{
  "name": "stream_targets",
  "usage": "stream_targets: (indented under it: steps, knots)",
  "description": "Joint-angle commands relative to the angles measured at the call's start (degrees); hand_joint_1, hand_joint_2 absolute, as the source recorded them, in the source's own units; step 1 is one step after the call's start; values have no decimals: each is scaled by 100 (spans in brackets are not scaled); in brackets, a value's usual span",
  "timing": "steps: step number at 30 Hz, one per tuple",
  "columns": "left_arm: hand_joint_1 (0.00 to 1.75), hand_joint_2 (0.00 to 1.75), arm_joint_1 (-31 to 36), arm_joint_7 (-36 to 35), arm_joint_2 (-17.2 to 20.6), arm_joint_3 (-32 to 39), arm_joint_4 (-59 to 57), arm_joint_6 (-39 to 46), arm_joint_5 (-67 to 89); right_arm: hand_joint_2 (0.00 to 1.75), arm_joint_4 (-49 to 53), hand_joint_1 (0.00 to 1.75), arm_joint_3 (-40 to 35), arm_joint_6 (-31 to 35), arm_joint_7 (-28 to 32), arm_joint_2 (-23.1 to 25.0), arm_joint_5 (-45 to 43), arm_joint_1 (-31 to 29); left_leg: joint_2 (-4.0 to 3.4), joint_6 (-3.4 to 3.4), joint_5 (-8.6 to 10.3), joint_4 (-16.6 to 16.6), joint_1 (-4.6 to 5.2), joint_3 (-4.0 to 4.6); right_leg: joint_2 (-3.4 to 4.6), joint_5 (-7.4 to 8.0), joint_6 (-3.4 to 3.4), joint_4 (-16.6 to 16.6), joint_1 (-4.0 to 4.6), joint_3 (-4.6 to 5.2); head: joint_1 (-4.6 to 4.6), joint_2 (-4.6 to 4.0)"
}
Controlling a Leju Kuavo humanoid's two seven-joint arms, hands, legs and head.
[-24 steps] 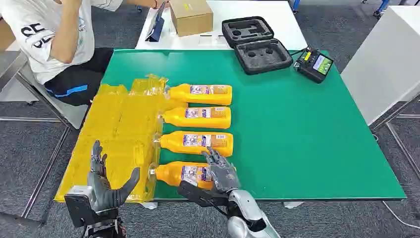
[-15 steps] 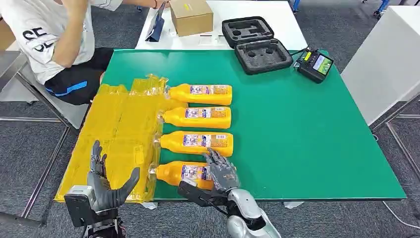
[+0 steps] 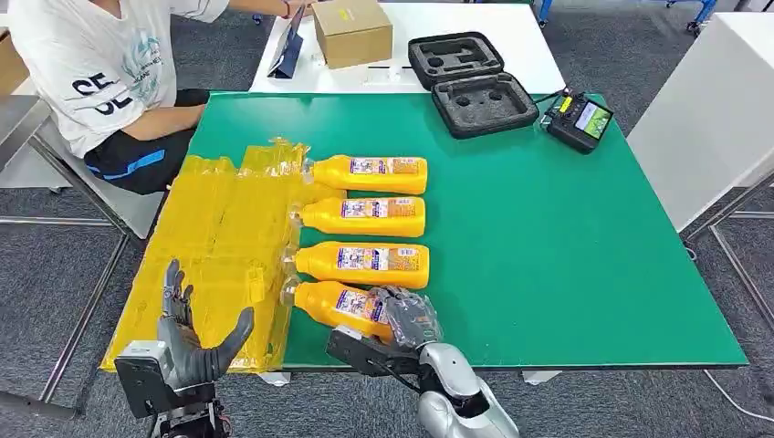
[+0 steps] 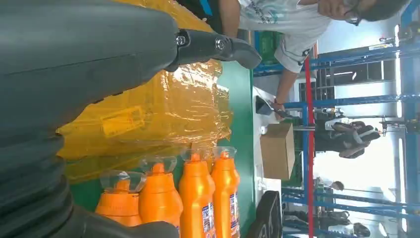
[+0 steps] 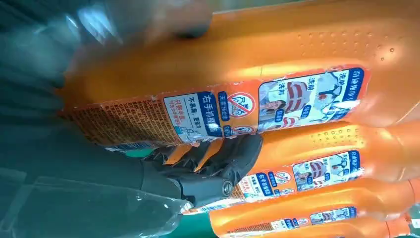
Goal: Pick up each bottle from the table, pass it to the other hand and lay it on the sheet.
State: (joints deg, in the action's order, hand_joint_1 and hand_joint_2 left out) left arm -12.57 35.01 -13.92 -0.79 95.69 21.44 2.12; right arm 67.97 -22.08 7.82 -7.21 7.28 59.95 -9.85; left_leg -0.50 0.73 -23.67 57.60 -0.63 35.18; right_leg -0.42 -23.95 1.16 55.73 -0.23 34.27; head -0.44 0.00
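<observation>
Several orange bottles with clear caps lie in a row on the green table (image 3: 548, 255), caps toward the yellow sheet (image 3: 219, 237). My right hand (image 3: 408, 319) grips the base end of the nearest bottle (image 3: 338, 306), which sits askew, its cap end turned toward its neighbour (image 3: 365, 264). In the right wrist view my dark fingers (image 5: 233, 158) curl around that nearest bottle (image 5: 277, 74). My left hand (image 3: 187, 342) hovers with fingers spread over the near edge of the sheet, holding nothing. The left wrist view shows its thumb (image 4: 218, 47), the sheet (image 4: 163, 109) and the bottle caps (image 4: 198, 198).
A person (image 3: 100, 73) sits at the far left corner. At the back of the table stand a black foam case (image 3: 475, 82) and a controller (image 3: 580, 119). A cardboard box (image 3: 353, 29) stands on the white table behind. Another white table (image 3: 721, 109) is on the right.
My right hand has closed on the nearest bottle and swung it, so its cap end moved toward the neighbouring bottle. The person's arm has come down. My left hand barely moved.
</observation>
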Motion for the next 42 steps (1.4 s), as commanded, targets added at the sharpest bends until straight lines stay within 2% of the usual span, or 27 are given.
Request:
stream_targets:
  steps: [1, 11, 13, 17, 21, 22, 26, 30, 32, 34, 36, 39, 42]
  knots:
    - [0, 175, 110, -22, -48, 138, -195, 11, -15, 175, -537, 171, -119, -116, -50, -123, 0, -10, 10, -2, -3, -10, 0, -24, -5, -5, -2, -9, 0, -26, -2, 0]
    - [0, 175, 95, 83, -155, 321, -90, 159, -215, 175, -530, 175, -105, -145, 189, -83, -212, -125, 4, -1, -3, -6, 0, -29, -1, -4, -1, -6, 0, -29, 0, 0]
    - [0, 175, 118, 80, -155, 351, -111, 142, -293, 175, -530, 175, -33, -147, 587, -38, -621, -165, 2, -2, -6, -7, 0, -35, 3, -6, -2, -7, 0, -35, -2, 0]
    - [0, 175, 284, 140, -131, 297, -354, 49, -349, 175, -183, 175, 57, 145, 1999, 0, -1620, -207, 10, -2, -3, -7, 0, -29, -5, -6, -3, -5, -1, -30, 0, 0]
    - [0, 175, 307, 142, -135, 294, -386, 53, -350, 175, -134, 175, 65, 115, 1986, 2, -1643, -222, 8, -1, 0, -5, 1, -15, -4, -4, -1, -2, -1, -17, 0, 0]
    - [0, 175, 327, 181, -138, 283, -419, 33, -373, 175, 36, 175, 112, 348, 2409, 27, -1838, -193, 6, 0, 1, -5, 2, -15, -3, -3, 0, -2, -2, -17, -4, 0]
    - [0, 175, 408, 265, -126, 246, -537, 40, -449, 175, 444, 175, 318, 901, 3263, 158, -2530, -181, 5, 0, -7, -1, 6, -20, 1, -11, 0, 4, -7, -21, -2, 0]
    - [0, 175, 413, 299, -119, 239, -558, 53, -490, 175, 563, 175, 339, 1144, 3487, 153, -2743, -42, 20, -2, -8, -7, 6, -31, -12, -16, -2, -2, -5, -36, -2, 0]
    - [0, 175, 391, 331, -131, 260, -521, 104, -527, 175, 673, 175, 363, 1470, 3859, 185, -3077, 160, 10, -2, -3, -5, 2, -17, -6, -7, -1, -4, -2, -21, 0, 0]
    - [0, 175, 363, 377, -161, 299, -470, 120, -613, 175, 739, 175, 393, 1803, 3973, 229, -3064, 239, 15, -3, -8, -8, 2, -29, -8, -13, -2, -6, -2, -34, -2, 0]
    - [0, 175, 314, 436, -205, 341, -392, 186, -703, 175, 698, 175, 426, 2197, 4037, 277, -3161, 263, 11, -2, -4, -5, 3, -15, -6, -8, -2, -2, -3, -18, 0, 0]
    - [0, 175, 240, 462, -241, 358, -285, 201, -827, 175, 584, 175, 494, 2398, 4043, 297, -3378, 265, 4, -3, -14, -5, 3, -32, 4, -15, -3, -2, -3, -33, -2, 0]
    - [0, 175, 233, 387, -194, 261, -319, 11, -1020, 175, 433, 175, 574, 2602, 4127, 330, -3470, 305, 5, -1, -5, -4, 2, -15, 0, -6, -1, -3, -2, -17, -2, 0]
